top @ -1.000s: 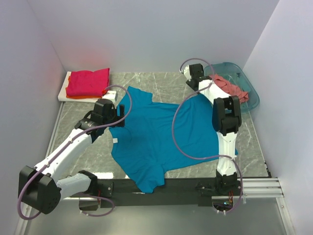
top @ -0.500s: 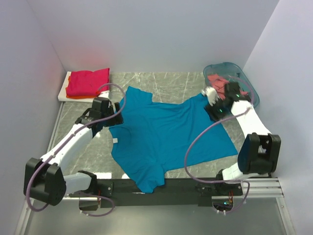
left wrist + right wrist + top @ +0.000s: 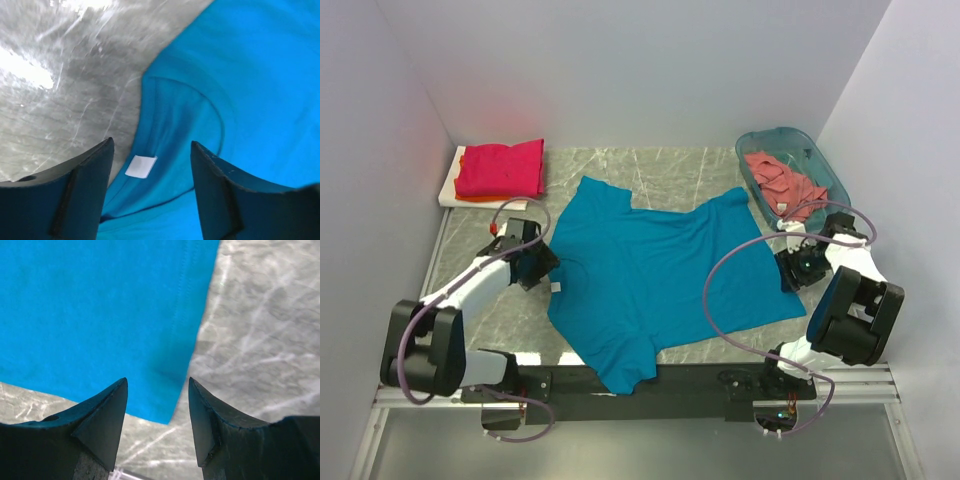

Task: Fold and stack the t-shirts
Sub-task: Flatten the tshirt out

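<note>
A teal-blue t-shirt (image 3: pixel 660 275) lies spread flat in the middle of the table. My left gripper (image 3: pixel 542 270) hovers open at its collar on the left side. In the left wrist view the collar and a white label (image 3: pixel 140 166) lie between the open fingers of that gripper (image 3: pixel 151 150). My right gripper (image 3: pixel 789 274) is open at the shirt's right hem. In the right wrist view it (image 3: pixel 157 387) stands over the hem corner (image 3: pixel 167 412), holding nothing. A folded magenta-red t-shirt (image 3: pixel 500 168) rests on an orange t-shirt (image 3: pixel 475 197) at the back left. A salmon-pink t-shirt (image 3: pixel 782 180) lies crumpled in the basket.
The translucent teal basket (image 3: pixel 790 133) stands at the back right corner. A flat white board (image 3: pixel 450 192) carries the folded pile at the back left. Grey marble tabletop (image 3: pixel 670 165) shows around the shirt. Walls close in on the left, the back and the right.
My right arm swung from the back by the basket down to the shirt's right hem corner. My left gripper slid towards the near left onto the collar, its jaws narrowing slightly.
</note>
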Controlling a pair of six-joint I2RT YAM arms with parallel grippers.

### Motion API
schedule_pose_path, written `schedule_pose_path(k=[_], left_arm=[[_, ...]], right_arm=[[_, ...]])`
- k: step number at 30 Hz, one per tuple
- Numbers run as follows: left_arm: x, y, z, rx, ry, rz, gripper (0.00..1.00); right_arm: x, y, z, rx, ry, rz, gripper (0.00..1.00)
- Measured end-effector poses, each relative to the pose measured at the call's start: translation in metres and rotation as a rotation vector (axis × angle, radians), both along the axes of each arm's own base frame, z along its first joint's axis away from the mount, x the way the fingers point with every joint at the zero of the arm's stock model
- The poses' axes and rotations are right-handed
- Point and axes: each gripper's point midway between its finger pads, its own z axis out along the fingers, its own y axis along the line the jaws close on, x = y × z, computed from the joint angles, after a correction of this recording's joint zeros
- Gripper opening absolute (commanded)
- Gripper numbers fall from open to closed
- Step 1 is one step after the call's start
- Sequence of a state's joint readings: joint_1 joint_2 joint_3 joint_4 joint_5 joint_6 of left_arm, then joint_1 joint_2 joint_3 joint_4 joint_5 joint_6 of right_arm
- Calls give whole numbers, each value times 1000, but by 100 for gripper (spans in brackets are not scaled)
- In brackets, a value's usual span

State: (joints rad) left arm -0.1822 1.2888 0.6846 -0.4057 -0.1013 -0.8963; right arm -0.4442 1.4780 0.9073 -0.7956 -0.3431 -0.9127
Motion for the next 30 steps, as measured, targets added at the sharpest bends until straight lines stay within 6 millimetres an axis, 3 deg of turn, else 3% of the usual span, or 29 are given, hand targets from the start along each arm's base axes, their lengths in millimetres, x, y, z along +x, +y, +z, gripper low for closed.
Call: schedule_pose_path(k=[5, 9, 12, 19, 23, 26, 30], left_arm=[[-11, 0, -25, -15, 74, 45, 63], [-8, -1, -24, -26, 67, 52, 61], [-9, -2, -26, -32, 75, 50, 39], [0, -19, -31, -98, 88, -12, 31], [11, -36, -35, -161, 107, -84, 1], [14, -42, -35, -188, 114, -121, 1], [8, -30, -33, -194, 132, -113, 0]], right_arm=[[-7, 9, -13, 36, 9, -10, 59], [-12, 14, -19, 57, 19, -14, 60], [-13, 15, -21, 61, 17, -14, 60], [-10, 15, -21, 63, 5, -13, 60], [-9, 15, -22, 61, 0, -12, 60], [-9, 16, -22, 68, -3, -9, 61], [-12, 19, -24, 75, 3, 1, 61]])
